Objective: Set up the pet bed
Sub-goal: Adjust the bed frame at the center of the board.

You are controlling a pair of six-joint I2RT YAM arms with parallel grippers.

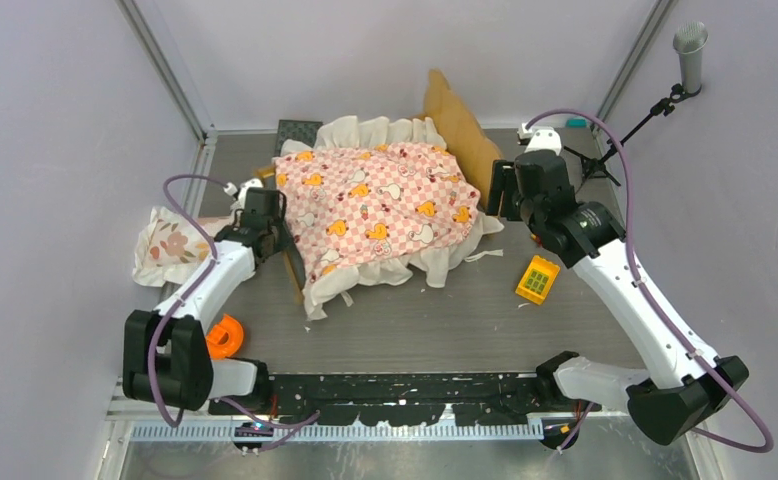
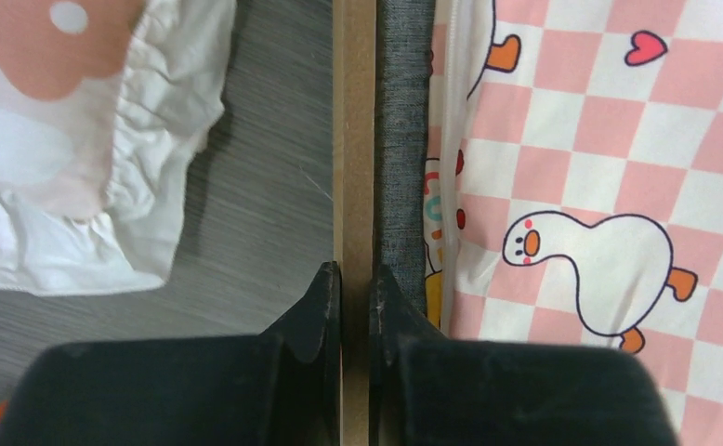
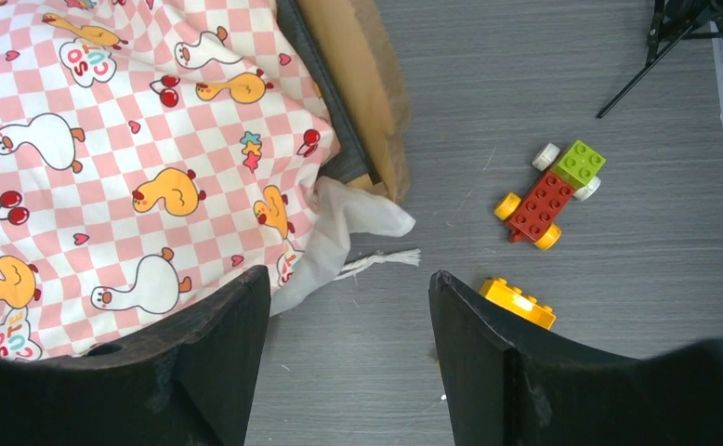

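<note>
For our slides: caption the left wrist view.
Left gripper shut on pet bed's wooden rail beside duck-print sheet.

My left fingers (image 2: 328, 302) clamp the tan wooden pet bed (image 2: 353, 139) mid-frame; the pink-checkered ruffled sheet (image 1: 380, 205) lies on it, floral ruffled pillow (image 1: 170, 245) left, yellow plastic block (image 1: 537, 279) right.

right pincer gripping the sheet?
No: the right pincer is wide open with nothing clamped in it, and the pink-checkered sheet lies loose below and beside it.

Bright, even light, soft shadows under the pet bed (image 1: 460, 130), left pincer (image 2: 355, 279) slightly blurred up close.
</note>
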